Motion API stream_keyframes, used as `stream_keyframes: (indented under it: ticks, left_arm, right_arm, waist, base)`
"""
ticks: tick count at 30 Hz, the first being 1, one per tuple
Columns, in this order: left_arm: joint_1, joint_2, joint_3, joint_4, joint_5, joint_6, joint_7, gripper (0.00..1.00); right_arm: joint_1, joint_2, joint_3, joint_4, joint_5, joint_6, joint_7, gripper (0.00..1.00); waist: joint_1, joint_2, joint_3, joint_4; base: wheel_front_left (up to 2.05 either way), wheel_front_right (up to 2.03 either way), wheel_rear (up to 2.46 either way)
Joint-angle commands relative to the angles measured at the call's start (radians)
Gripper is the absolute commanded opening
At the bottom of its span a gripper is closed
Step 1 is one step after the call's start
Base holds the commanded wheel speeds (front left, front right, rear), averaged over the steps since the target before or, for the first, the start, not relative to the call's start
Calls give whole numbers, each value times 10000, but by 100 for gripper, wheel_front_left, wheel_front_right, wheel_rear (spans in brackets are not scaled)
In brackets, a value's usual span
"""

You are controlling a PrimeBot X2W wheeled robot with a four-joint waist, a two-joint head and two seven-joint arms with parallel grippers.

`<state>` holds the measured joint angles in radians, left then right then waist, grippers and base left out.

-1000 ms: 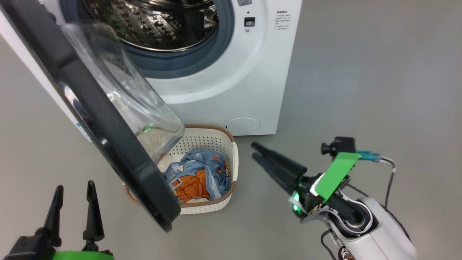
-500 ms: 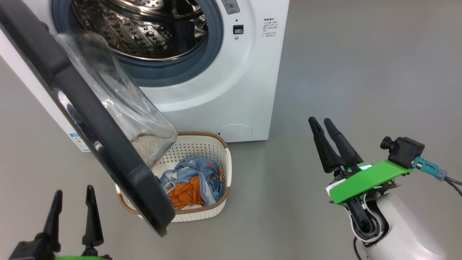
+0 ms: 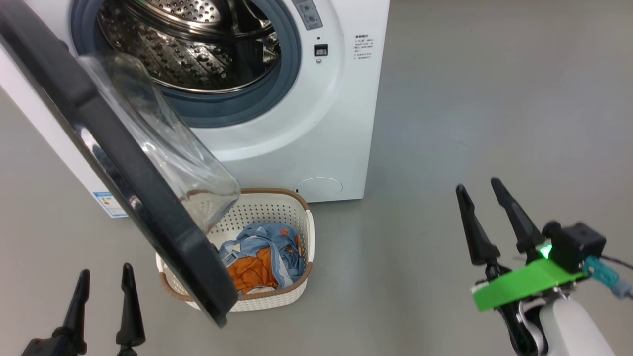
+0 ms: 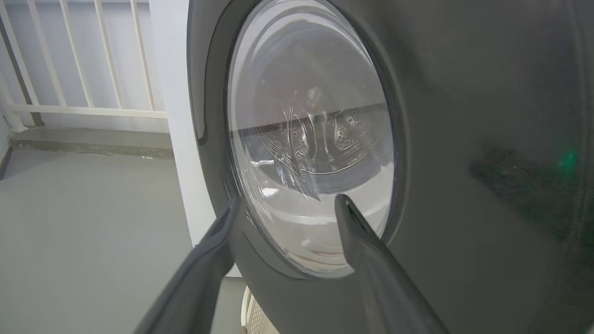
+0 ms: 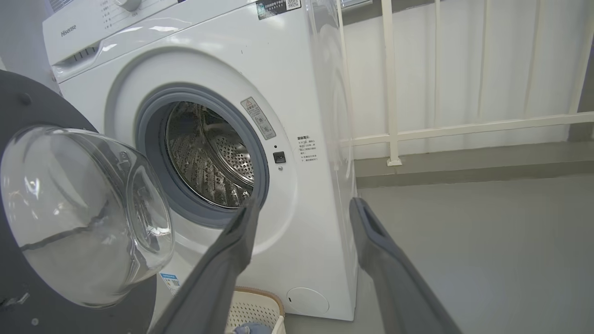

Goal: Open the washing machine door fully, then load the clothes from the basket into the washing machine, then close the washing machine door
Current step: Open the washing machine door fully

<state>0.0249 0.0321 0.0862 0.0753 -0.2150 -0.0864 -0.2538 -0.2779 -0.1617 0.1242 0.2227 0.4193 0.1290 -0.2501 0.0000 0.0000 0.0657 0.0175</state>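
Observation:
The white washing machine (image 3: pixel 306 133) stands at the top left of the head view with its steel drum (image 3: pixel 188 44) exposed. Its black door (image 3: pixel 128 183) hangs open, and the glass bowl (image 3: pixel 163 148) bulges over the basket (image 3: pixel 257 304). The cream basket sits on the floor in front of the machine, holding the blue and orange clothes (image 3: pixel 262 257); the door hides its left part. My left gripper (image 3: pixel 104 282) is open at the lower left, just outside the door (image 4: pixel 464 139). My right gripper (image 3: pixel 477 195) is open at the lower right, well clear of the basket, facing the machine (image 5: pixel 297 185).
Grey floor (image 3: pixel 494 99) spreads to the right of the machine. A white railing (image 5: pixel 464 125) on a low concrete ledge runs behind the machine. The open door juts out between my left gripper and the basket.
My right arm swung from beside the basket out to the lower right, fingers turning to point up the view, and its fingers stayed open. The head view shifted a little. The left gripper kept its pose.

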Motion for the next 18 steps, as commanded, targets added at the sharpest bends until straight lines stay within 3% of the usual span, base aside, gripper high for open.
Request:
stream_keyframes:
  ticks: [1,8,18]
  left_arm:
    - [-76,181,265,-290,11,94,-80,100]
    - [-31,181,243,-348,27,128,-80,100]
    - [51,181,20,-301,107,109,-80,100]
  right_arm:
    - [354,166,-46,-554,-515,17,-113,100]
    - [1712,601,-850,-1416,-1887,17,-115,100]
    - [2253,756,-972,-1385,-2738,17,-115,100]
  waist:
    - [0,0,3,15]
    - [0,0,17,35]
    - [0,0,-21,114]
  base:
    - [0,0,0]
    - [0,0,0]
    - [0,0,0]
